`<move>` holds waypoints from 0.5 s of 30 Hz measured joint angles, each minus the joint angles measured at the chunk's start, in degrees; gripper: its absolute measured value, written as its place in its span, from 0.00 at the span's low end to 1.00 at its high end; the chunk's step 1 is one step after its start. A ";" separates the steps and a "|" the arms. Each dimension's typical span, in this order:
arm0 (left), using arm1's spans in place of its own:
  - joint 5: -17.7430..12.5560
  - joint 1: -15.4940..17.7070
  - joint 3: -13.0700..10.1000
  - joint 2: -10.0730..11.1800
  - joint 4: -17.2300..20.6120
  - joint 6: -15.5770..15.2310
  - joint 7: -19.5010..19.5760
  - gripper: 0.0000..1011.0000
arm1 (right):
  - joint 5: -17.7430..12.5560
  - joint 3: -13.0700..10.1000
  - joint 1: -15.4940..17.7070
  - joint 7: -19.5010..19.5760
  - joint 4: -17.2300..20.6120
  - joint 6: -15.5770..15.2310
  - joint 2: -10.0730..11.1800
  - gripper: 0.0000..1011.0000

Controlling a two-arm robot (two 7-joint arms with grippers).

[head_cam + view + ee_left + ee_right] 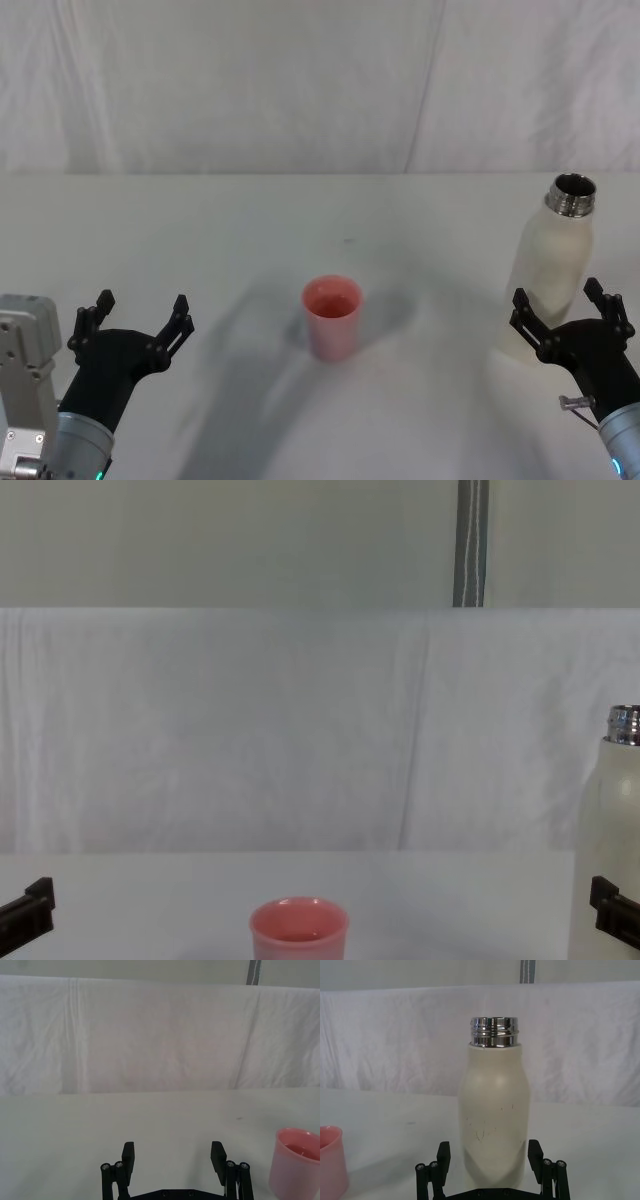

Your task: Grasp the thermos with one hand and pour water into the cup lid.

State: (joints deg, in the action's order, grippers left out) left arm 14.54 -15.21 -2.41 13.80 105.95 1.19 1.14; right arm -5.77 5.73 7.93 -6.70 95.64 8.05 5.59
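Right gripper [489,1156] stands wide open, empty, just before the upright thermos [493,1110]; the grasp is in hand: advance, close, then tip toward the cup lid [332,316]; left gripper [141,317] idles open

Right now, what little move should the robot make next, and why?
Probably ease the right gripper forward and close it on the thermos: its open fingers already flank the upright bottle's lower body but do not grip it. The cup lid waits mid-table; the left gripper sits open, idle.
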 joint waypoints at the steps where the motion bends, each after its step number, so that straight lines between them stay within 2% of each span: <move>1: 0.00 0.00 0.00 0.00 0.00 0.00 0.00 0.99 | -0.07 -0.06 -0.13 -0.13 -0.12 0.01 0.00 0.99; 15: 0.00 0.00 0.00 0.00 0.00 0.00 0.00 0.99 | -1.55 -0.30 -2.83 -1.56 -2.38 -0.02 -0.06 0.99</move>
State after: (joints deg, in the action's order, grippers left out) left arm 14.54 -15.21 -2.41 13.81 105.95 1.19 1.14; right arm -7.32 5.43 5.10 -8.26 93.26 8.04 5.53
